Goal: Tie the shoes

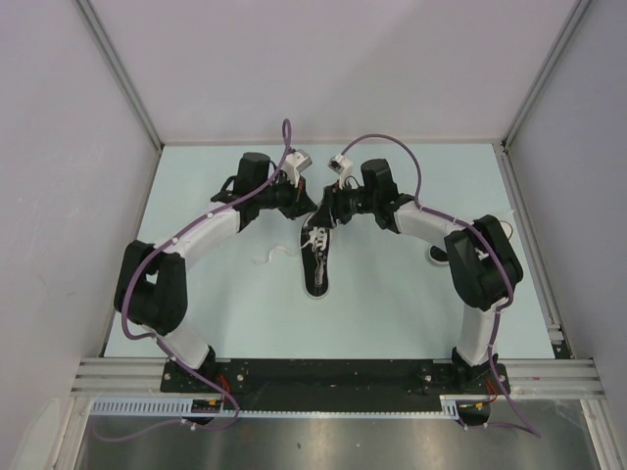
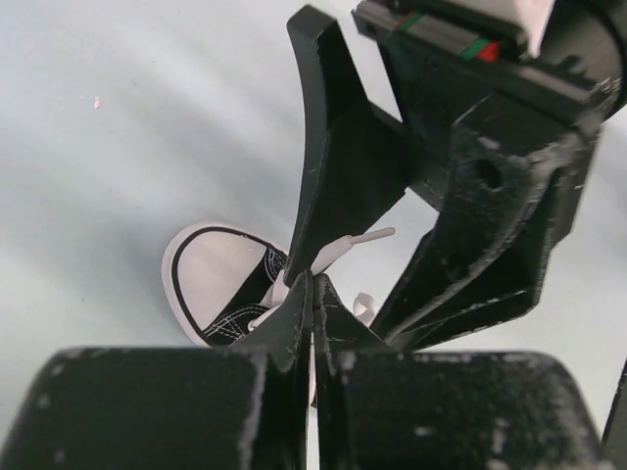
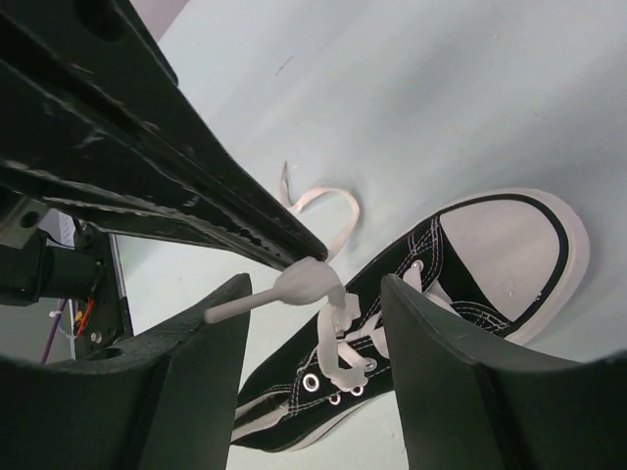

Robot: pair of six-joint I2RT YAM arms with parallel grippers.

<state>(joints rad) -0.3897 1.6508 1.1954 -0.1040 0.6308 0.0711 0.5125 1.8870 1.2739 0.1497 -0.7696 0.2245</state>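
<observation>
Two claws of mine meet just above the shoe's lacing. My left claw (image 2: 313, 291) is clamped tight on a bunched length of white lace (image 3: 309, 282), held up clear of the shoe (image 3: 480, 264). The lace's stiff tip pokes out sideways from the pinch. My right claw (image 3: 315, 308) has its jaws apart, one finger on each side of that bunch, and as far as I can see it touches nothing.

Below the pinch, the lace runs down into the top eyelets of the shoe. The lower eyelets look properly threaded. The loose lace (image 3: 328, 201) curls on the table (image 1: 392, 294) just beside the shoe, on its left side in the overhead view, with neither claw on it.

The shoe itself stands on its sole in front of my two bases, heel pointing back toward them, white toe cap under my wrists.

I judge the tying barely begun. I see no crossing, no knot and no bow, only one end gathered and raised. What remains is nearly everything: bring the two ends together over the shoe, cross them, cinch the first knot, form the loops and pull them snug. A second shoe is partly in view by my right arm.
</observation>
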